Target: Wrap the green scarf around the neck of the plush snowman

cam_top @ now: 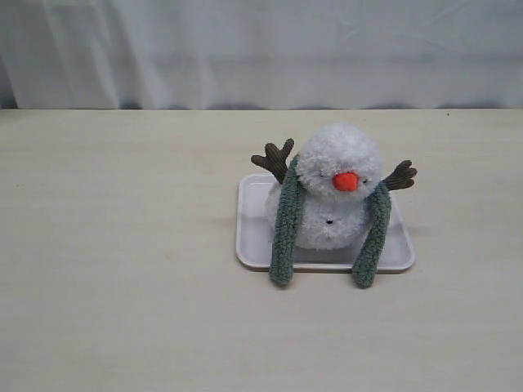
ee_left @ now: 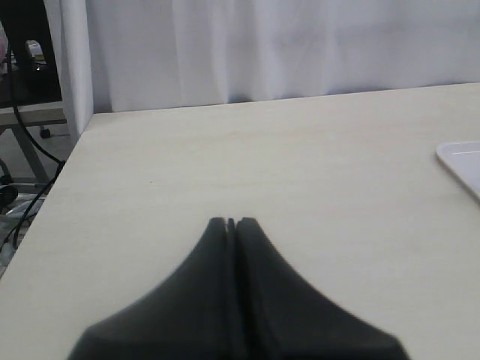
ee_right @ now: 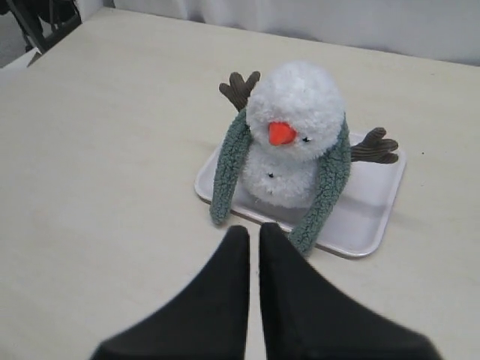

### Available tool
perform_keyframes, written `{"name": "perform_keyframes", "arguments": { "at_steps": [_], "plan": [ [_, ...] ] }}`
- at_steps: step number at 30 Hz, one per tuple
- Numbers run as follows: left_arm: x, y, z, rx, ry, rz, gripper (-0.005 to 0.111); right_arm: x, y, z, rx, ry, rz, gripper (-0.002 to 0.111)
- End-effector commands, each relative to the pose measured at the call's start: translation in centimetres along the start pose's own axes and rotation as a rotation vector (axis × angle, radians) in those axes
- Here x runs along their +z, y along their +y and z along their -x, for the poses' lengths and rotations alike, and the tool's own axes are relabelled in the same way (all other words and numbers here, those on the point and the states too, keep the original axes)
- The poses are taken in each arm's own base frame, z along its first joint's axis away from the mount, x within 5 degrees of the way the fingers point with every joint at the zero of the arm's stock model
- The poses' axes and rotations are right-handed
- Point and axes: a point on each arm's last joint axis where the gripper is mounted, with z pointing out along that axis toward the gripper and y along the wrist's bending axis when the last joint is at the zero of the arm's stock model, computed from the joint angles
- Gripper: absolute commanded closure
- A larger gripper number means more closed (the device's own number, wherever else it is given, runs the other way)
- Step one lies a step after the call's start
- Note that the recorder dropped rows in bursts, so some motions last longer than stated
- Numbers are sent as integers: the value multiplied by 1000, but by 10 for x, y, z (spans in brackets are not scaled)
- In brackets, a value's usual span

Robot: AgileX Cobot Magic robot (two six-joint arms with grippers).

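The plush snowman (cam_top: 339,155) sits upright on a white tray (cam_top: 249,220), its orange nose facing the table's front edge. The green scarf (cam_top: 287,220) lies around the back of the snowman's neck, and its two ends hang down the front on either side, past the tray's front rim onto the table. In the right wrist view the snowman (ee_right: 296,105) and scarf (ee_right: 229,169) are just beyond my right gripper (ee_right: 253,231), which is shut and empty, apart from both. My left gripper (ee_left: 232,222) is shut on nothing above bare table. Neither gripper shows in the exterior view.
A corner of the tray (ee_left: 461,161) shows at the edge of the left wrist view. A white curtain (cam_top: 261,49) hangs behind the table's far edge. Cables and a stand (ee_left: 22,90) lie beyond the table's side edge.
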Motion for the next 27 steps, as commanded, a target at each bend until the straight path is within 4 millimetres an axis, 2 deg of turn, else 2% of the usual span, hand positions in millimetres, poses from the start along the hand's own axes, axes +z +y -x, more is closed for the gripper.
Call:
{"name": "perform_keyframes", "arguments": {
  "at_steps": [1, 11, 27],
  "plan": [
    [0, 0, 0, -9, -10, 5, 107, -12, -3, -4, 1, -48, 4, 104],
    [0, 0, 0, -9, -10, 5, 107, -28, -6, -9, 10, -115, 16, 104],
    [0, 0, 0, -9, -10, 5, 107, -28, -6, -9, 10, -115, 16, 104]
  ]
}}
